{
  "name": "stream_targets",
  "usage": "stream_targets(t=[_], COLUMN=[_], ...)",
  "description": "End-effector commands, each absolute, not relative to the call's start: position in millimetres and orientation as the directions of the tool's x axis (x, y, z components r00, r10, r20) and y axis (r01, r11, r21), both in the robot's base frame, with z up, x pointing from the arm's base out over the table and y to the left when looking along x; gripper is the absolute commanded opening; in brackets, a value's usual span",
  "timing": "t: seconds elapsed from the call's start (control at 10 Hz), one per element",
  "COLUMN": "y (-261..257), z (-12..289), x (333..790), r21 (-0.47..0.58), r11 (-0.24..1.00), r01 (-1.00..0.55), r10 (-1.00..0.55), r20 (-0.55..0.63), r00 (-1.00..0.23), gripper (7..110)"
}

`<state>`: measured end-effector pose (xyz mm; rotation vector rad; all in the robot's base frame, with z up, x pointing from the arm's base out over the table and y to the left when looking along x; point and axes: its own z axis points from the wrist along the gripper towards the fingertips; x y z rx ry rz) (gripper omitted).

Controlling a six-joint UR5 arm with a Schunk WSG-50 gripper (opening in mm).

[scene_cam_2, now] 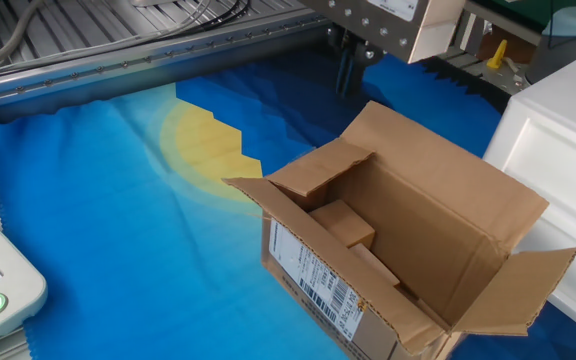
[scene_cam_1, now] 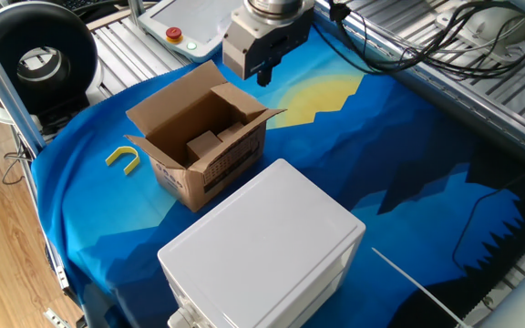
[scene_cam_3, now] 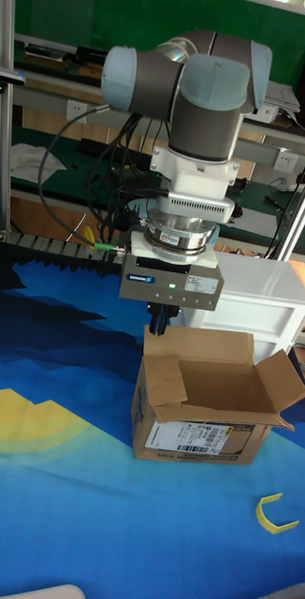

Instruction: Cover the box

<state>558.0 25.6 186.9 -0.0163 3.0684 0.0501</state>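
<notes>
Surface: we log a table draped in a blue cloth (scene_cam_1: 408,182) with a yellow patch. Nearest in the one fixed view, a white plastic box (scene_cam_1: 262,241); at its 10 o'clock, just beside it, the box (scene_cam_1: 203,137), flaps standing open, a yellow U-shaped piece (scene_cam_1: 124,158) at its 9 o'clock. Farthest, at the box's 1 o'clock, the gripper (scene_cam_1: 261,76) hangs above the cloth holding nothing, fingers close together; whether they meet we cannot tell.

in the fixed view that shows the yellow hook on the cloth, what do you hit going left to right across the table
yellow hook → open cardboard box → white plastic box. The gripper hangs above the cloth by the cardboard box's far flap, so it has no clear place in the order.
</notes>
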Motion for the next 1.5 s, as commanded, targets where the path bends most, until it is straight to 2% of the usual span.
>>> stream_targets(t=[0.0, 0.2, 0.4, 0.5, 0.9, 1.2, 1.4], y=[36, 23, 76, 102, 210, 172, 108], z=[189, 188, 196, 189, 180, 182, 195], x=[555, 548, 544, 535, 492, 516, 552], r21=[0.077, 0.025, 0.006, 0.011, 0.213, 0.127, 0.066], r11=[0.997, 1.000, 1.000, 0.998, 0.976, 0.991, 0.997], r01=[0.016, -0.007, -0.026, -0.058, 0.042, 0.036, -0.037], r10=[0.020, -0.006, -0.025, -0.057, 0.065, 0.052, -0.029], r20=[-0.060, -0.032, -0.036, -0.058, -0.100, -0.124, -0.115], r00=[-0.998, -0.999, -0.999, -0.997, -0.993, -0.991, -0.993], gripper=[7, 7, 7, 7, 7, 7, 7])
